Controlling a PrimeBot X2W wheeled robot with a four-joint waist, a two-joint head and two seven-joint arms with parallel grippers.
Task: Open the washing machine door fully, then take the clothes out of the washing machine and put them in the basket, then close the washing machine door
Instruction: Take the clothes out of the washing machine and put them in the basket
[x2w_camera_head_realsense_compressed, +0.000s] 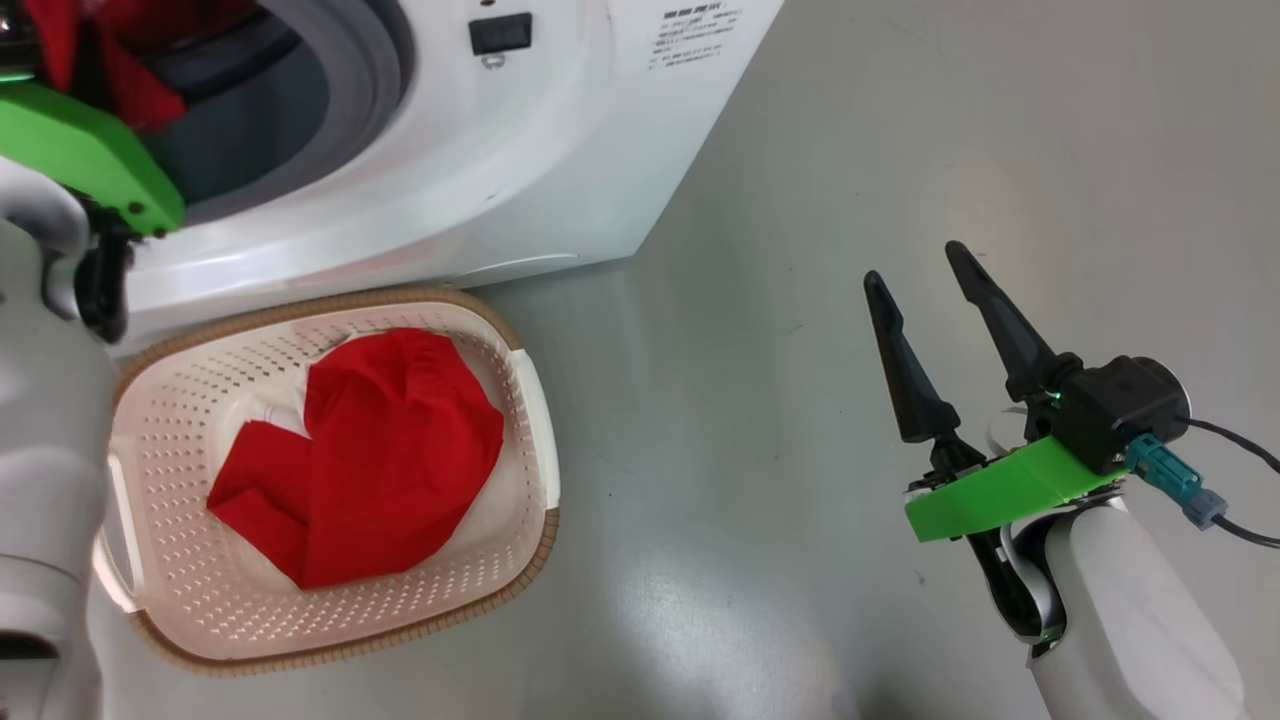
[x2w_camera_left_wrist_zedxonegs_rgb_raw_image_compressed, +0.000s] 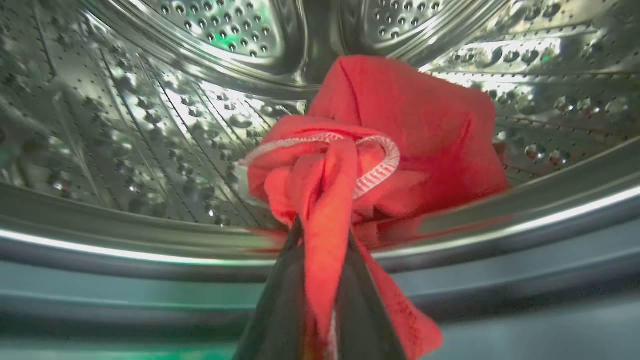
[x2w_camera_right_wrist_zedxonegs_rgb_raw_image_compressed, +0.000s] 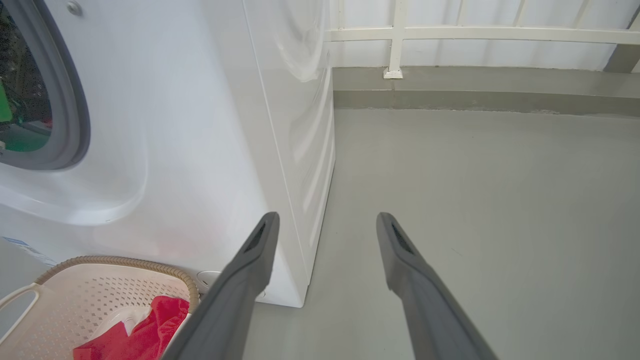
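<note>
Two red garments are in view. One garment (x2w_camera_head_realsense_compressed: 380, 450) lies in the single basket (x2w_camera_head_realsense_compressed: 190, 590) on the floor (x2w_camera_head_realsense_compressed: 800, 150), just beside the washing machine (x2w_camera_head_realsense_compressed: 480, 150). The other garment (x2w_camera_left_wrist_zedxonegs_rgb_raw_image_compressed: 410, 115), white-trimmed, hangs at the drum (x2w_camera_left_wrist_zedxonegs_rgb_raw_image_compressed: 150, 125) mouth, pinched by the left pincer (x2w_camera_left_wrist_zedxonegs_rgb_raw_image_compressed: 324, 235). The right pincer (x2w_camera_head_realsense_compressed: 913, 265) is spread and empty. The machine's printed label (x2w_camera_head_realsense_compressed: 695, 35) is too small to read.

Place: I read this as a laundry corner in a plain utility space.
Appliance: a big white front-loading washing machine (x2w_camera_head_realsense_compressed: 520, 170) stands straight on the floor (x2w_camera_head_realsense_compressed: 800, 300). My left wrist camera looks into its perforated steel drum (x2w_camera_left_wrist_zedxonegs_rgb_raw_image_compressed: 150, 125).
Laundry: red clothes (x2w_camera_left_wrist_zedxonegs_rgb_raw_image_compressed: 415, 115) are in the drum, and another red garment (x2w_camera_head_realsense_compressed: 390, 450) lies in a cream perforated basket (x2w_camera_head_realsense_compressed: 180, 340) set just in front of the machine.
Floor: smooth, glossy grey, catching the overhead light.
Boundary: on my right wrist camera, a low grey kerb (x2w_camera_right_wrist_zedxonegs_rgb_raw_image_compressed: 475, 97) runs beneath a white railing (x2w_camera_right_wrist_zedxonegs_rgb_raw_image_compressed: 475, 34) against pale panels.
</note>
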